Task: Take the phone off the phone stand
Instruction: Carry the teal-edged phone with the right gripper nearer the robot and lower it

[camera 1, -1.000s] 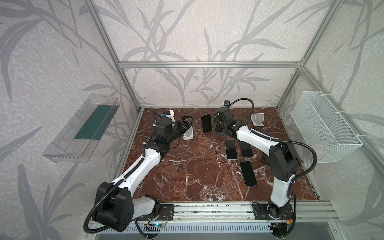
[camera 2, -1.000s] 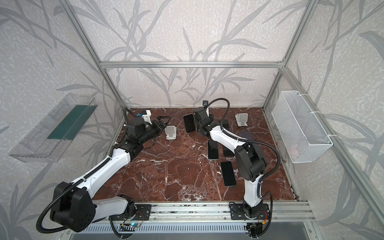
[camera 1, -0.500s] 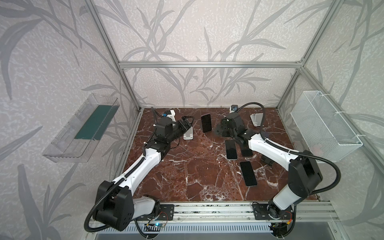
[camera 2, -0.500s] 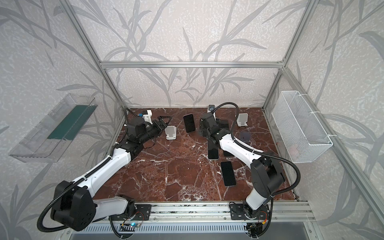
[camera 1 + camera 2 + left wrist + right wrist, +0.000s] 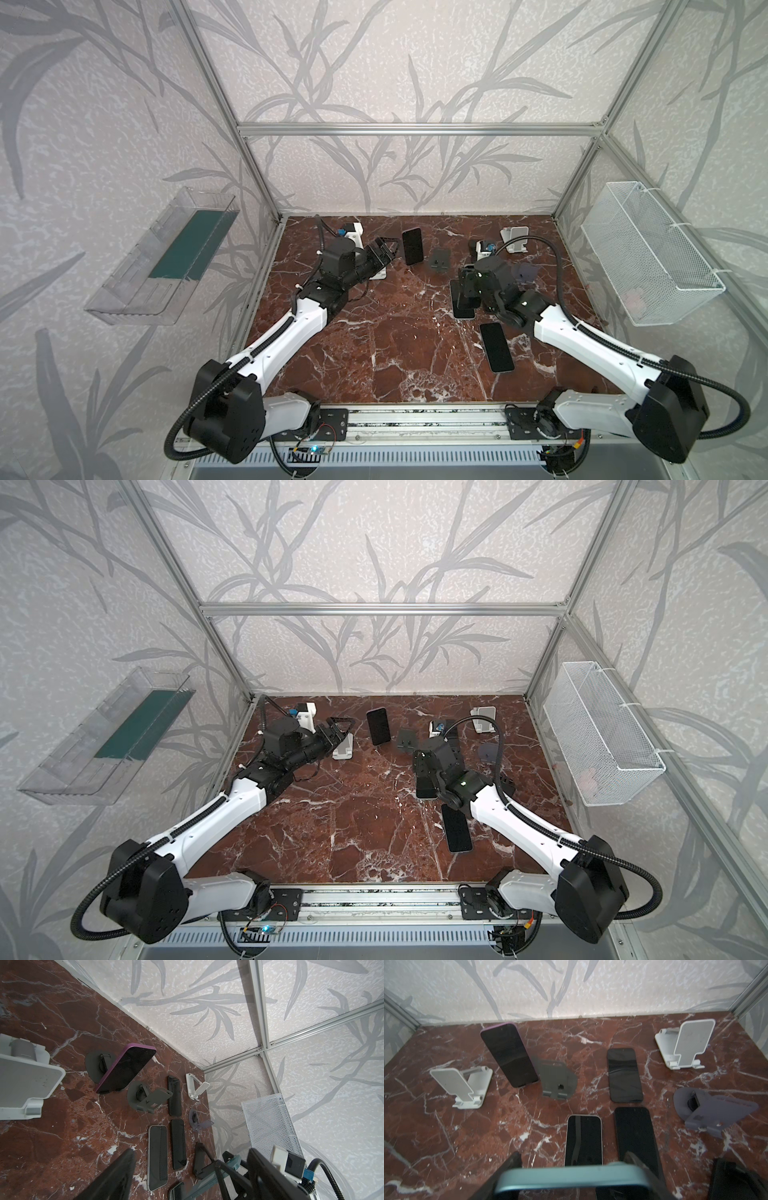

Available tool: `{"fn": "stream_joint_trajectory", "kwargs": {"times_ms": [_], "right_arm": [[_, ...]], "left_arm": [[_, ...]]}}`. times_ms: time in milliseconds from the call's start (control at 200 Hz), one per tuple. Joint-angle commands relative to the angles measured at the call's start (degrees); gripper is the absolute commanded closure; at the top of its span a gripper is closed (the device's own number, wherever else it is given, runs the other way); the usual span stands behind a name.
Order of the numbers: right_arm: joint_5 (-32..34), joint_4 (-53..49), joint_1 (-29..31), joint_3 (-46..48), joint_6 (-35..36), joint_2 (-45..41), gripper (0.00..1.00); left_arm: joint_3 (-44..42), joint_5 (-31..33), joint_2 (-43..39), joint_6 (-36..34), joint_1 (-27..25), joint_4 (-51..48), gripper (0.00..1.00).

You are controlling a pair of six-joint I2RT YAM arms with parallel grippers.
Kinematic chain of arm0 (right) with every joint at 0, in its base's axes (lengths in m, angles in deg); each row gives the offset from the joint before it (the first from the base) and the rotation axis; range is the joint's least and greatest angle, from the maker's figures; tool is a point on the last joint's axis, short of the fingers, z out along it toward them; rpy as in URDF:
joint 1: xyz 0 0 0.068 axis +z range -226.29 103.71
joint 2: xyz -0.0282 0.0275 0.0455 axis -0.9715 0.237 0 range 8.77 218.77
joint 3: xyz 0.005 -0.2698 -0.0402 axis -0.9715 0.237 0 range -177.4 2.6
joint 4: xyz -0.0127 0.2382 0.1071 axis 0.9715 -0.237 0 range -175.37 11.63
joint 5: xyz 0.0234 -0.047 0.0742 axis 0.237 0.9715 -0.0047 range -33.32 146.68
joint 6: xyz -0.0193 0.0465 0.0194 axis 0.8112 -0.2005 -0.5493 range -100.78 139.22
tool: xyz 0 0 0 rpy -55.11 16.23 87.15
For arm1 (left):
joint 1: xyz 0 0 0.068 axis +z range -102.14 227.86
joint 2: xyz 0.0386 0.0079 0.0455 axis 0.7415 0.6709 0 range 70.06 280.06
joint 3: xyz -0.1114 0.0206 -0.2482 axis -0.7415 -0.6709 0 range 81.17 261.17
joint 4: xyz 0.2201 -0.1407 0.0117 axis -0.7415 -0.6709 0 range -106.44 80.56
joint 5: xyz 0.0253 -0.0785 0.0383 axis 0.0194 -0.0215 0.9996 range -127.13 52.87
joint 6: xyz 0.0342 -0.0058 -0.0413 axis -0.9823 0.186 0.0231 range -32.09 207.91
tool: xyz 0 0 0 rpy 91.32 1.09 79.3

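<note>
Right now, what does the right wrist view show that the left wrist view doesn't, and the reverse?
Only the right wrist view: the left white stand whole, base and both lips.
Only the left wrist view: the wire basket, the round-based stand behind the purple-cased phone, a fourth flat phone, the right arm's camera.
Both: that purple-cased phone, the empty grey stand, three flat phones, the teal phone in the right claw.
</note>
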Motion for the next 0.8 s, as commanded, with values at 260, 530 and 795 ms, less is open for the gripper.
{"fn": "stream_joint_trajectory", "kwargs": {"times_ms": [260, 530, 795], "right_arm": [[-12.3, -7.35, 2.44, 7.13, -9.41, -2.44, 0.35], [-14.68, -10.44, 3.14, 10.15, -14.31, 0.4, 0.34], [-15.99, -10.75, 4.44, 10.95, -15.26, 5.46, 0.33]], "left_arm": [[0.99, 1.65, -0.71, -2.62, -2.21, -1.39, 0.15], [1.4, 1.51, -0.43, -2.92, -2.75, -1.67, 0.15], [1.39, 1.69, -0.73, -3.22, -2.83, -1.98, 0.15]]}}
